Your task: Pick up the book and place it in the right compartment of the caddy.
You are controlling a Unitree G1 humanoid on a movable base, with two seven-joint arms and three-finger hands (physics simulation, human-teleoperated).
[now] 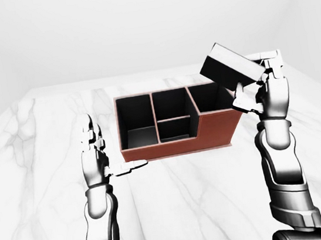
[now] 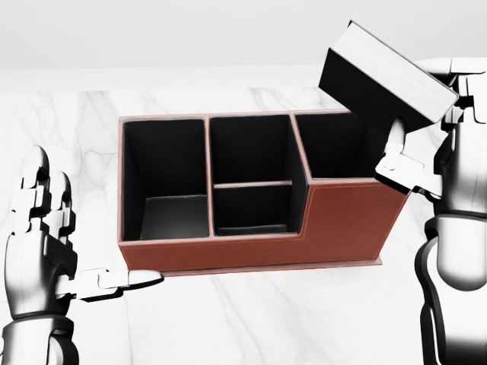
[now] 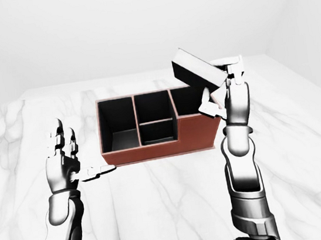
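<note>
The right hand (image 2: 426,129) has its fingers tight on the dark, tilted book (image 2: 384,76), up above the right part of the red-brown box caddy (image 2: 259,228). It probably needs lowering in. The left hand (image 2: 46,251) waits, fingers wide.

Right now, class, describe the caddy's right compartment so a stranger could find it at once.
On the white marble table stands a reddish-brown caddy with black-lined sections. Its right compartment, at the head view's right end, lies just under the tilted dark book held in the right hand. Unlike the tall left section and the split middle one, it sits behind a taller outer wall.
</note>
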